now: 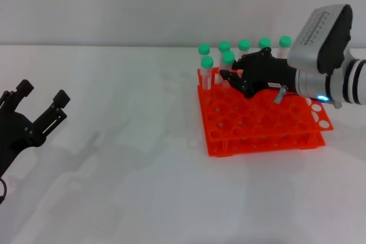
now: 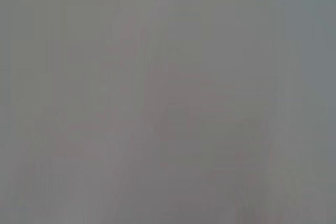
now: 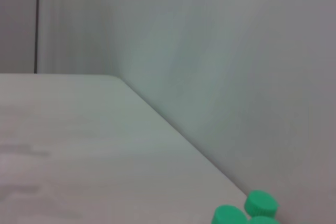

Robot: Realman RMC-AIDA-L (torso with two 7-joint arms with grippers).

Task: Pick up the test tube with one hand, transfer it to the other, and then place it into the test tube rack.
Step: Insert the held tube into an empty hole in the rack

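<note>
The orange-red test tube rack sits right of centre in the head view, with several green-capped test tubes standing upright along its back and left rows. My right gripper, on the silver-grey forearm, reaches over the rack from the right. It is closed on one test tube in the second row. That tube's body is hidden behind the fingers. Green caps show in the right wrist view. My left gripper hovers open and empty at the far left.
A white table spreads between the two arms, and a pale wall rises behind it. The left wrist view shows only flat grey. The table's far edge meets the wall just behind the tubes.
</note>
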